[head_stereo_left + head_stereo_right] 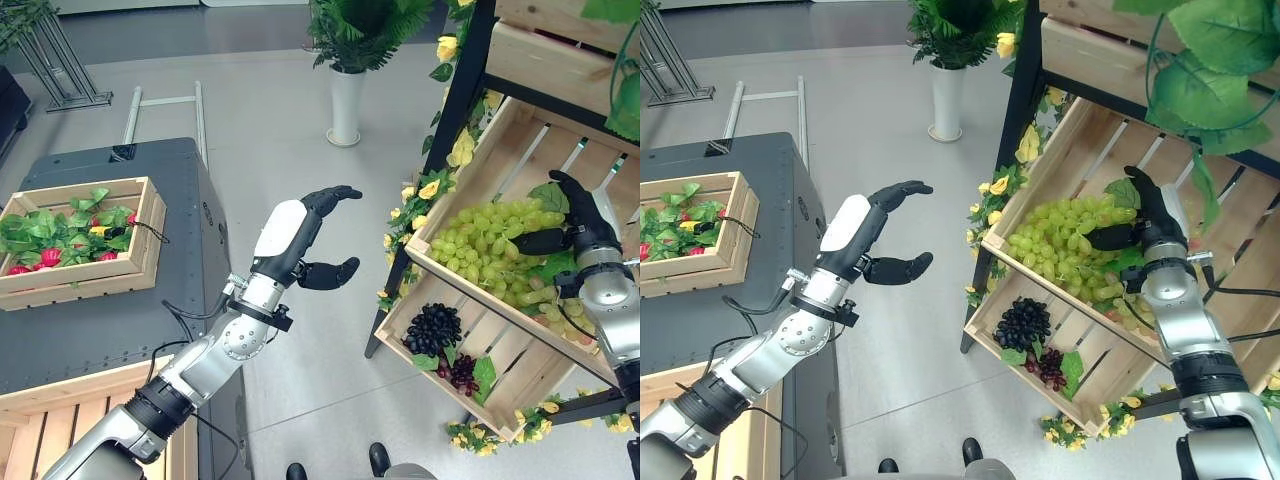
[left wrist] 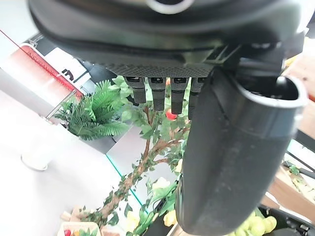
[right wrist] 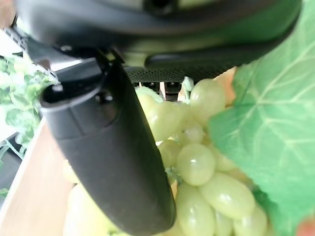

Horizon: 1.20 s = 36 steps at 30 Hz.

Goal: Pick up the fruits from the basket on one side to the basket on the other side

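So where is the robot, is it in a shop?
Probably a pretend fruit shop or display stand. A tilted wooden crate on a shelf holds green grapes, another crate below holds dark grapes, and yellow flowers trim the stand. The right hand reaches into the green grapes.

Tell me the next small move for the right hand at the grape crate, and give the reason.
Probably curl the right hand round the green grapes and lift. It already rests on the bunch in the upper wooden crate, thumb against the grapes, with no firm grasp visible. The left hand hovers open over the floor, holding nothing, so the pick seems to fall to the right.
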Tool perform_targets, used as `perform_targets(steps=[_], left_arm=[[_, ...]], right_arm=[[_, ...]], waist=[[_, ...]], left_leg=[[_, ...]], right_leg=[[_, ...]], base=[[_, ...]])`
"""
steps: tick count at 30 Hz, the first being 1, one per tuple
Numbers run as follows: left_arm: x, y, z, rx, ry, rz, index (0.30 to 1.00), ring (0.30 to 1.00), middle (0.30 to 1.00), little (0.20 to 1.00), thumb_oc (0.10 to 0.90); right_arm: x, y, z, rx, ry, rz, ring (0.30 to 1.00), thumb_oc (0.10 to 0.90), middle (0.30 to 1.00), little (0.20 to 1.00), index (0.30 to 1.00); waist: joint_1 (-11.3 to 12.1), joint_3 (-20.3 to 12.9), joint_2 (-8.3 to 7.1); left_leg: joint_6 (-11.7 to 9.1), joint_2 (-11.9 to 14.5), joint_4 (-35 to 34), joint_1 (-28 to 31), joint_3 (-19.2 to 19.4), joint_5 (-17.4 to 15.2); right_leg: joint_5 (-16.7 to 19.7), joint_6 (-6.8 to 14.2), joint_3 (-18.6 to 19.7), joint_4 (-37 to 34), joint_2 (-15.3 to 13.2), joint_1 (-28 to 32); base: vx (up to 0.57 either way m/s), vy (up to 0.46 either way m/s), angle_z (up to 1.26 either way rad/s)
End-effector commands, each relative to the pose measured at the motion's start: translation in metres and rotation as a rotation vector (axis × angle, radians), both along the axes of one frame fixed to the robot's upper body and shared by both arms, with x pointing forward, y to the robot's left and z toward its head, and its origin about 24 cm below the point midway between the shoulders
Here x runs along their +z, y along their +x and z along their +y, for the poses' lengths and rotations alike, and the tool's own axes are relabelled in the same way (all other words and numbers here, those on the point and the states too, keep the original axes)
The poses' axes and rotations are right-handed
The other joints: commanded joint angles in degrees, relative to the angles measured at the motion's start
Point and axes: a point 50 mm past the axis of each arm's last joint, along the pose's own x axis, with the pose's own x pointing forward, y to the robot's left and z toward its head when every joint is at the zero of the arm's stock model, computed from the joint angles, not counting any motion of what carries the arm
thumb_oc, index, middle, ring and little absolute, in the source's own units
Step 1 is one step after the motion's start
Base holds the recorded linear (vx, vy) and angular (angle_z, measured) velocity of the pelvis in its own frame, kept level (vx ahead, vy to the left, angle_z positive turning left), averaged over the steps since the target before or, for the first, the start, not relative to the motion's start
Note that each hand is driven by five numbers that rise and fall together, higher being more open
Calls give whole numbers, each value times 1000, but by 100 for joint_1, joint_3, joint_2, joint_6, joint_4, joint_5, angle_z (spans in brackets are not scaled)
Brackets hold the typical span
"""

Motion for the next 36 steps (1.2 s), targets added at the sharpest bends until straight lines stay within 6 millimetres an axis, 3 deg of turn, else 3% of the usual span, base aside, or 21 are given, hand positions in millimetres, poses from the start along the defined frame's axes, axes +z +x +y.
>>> perform_targets(steps=[1, 8, 15, 23, 36], left_arm=[[54, 8, -16, -80, -114, -230, 900, 900, 900, 900, 800], [52, 8, -13, -38, -116, -228, 900, 900, 900, 900, 800], [51, 10, -4, 17, -123, -235, 900, 900, 900, 900, 800], [46, 11, 2, 44, -123, -232, 900, 900, 900, 900, 800], [43, 12, 8, 52, -103, -228, 900, 900, 900, 900, 800]], right_arm=[[70, -17, -42, -267, -224, -240, 900, 800, 900, 900, 900], [87, -29, -26, -262, -163, -409, 900, 800, 900, 900, 900], [76, -41, 7, -9, -11, -399, 900, 800, 900, 900, 900], [80, -53, 32, 221, 56, -452, 900, 800, 900, 900, 900], [66, -51, 34, 414, 37, -198, 900, 800, 900, 900, 900]], waist=[[-46, -371, 26], [-171, -344, 132], [-330, -299, 205], [-370, -323, 210], [-369, -359, 105]], left_leg=[[-43, 172, 13, 22, -501, -337], [-41, 191, 13, 33, -450, -358], [-48, 215, 13, 49, -360, -358], [-57, 228, 13, 97, -295, -418], [-84, 250, 13, 82, -277, -428]], right_leg=[[256, -296, -265, 52, 470, -72], [232, -303, -139, 58, 485, -82], [210, -324, -40, 97, 502, -116], [151, -328, -65, 117, 503, -86], [117, -310, -138, 136, 511, -100]], base=[[0, 0, 0], [0, 0, 0], [-18, 21, -10], [-10, 1, -3], [-5, -3, 0]])
